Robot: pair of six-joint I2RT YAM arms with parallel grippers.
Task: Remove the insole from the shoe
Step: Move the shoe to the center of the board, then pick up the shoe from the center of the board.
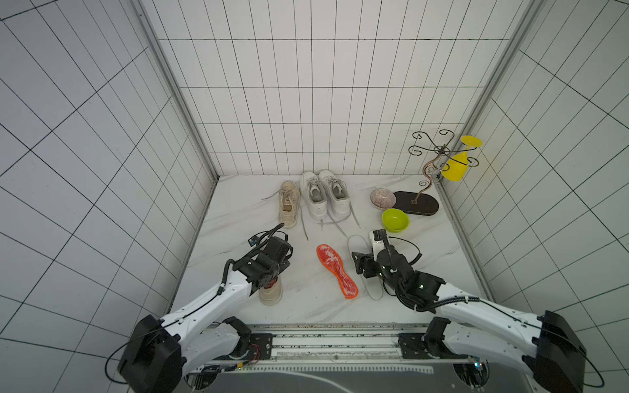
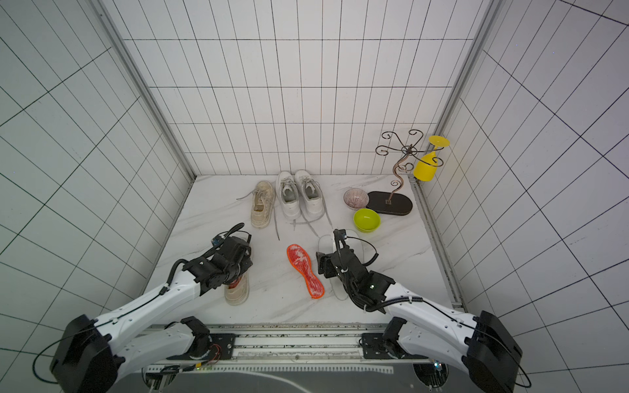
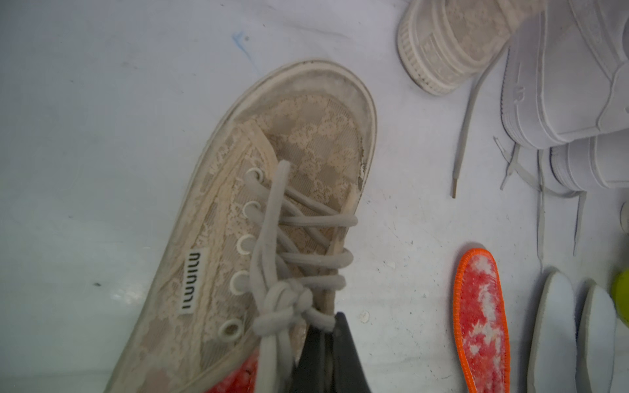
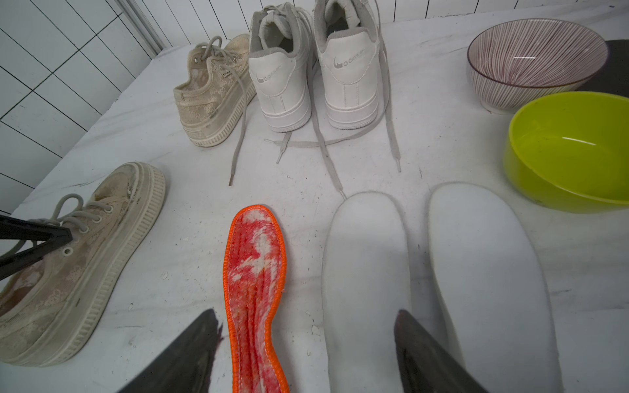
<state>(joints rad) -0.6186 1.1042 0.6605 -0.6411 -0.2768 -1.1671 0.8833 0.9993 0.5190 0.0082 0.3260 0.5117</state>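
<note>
Since the red-and-white insole [image 3: 238, 377] sits inside the beige lace sneaker [image 3: 272, 170] at the near left of the marble table [image 1: 231, 217], with only a strip showing at the shoe's mouth, the left gripper [image 3: 335, 326] is at the laces beside the knot. Its fingers are pressed together. Whether they pinch a lace, the tongue or nothing cannot be told.

The right gripper [image 4: 306, 316] hovers near centre-right with its fingers spread wide and empty, probably kept clear of the left arm's work.

Below it a loose orange-edged insole [image 4: 253, 272] and two white insoles [image 4: 366, 272] lie flat side by side. That row looks like the laying-out place for the insole in the sneaker.
</note>
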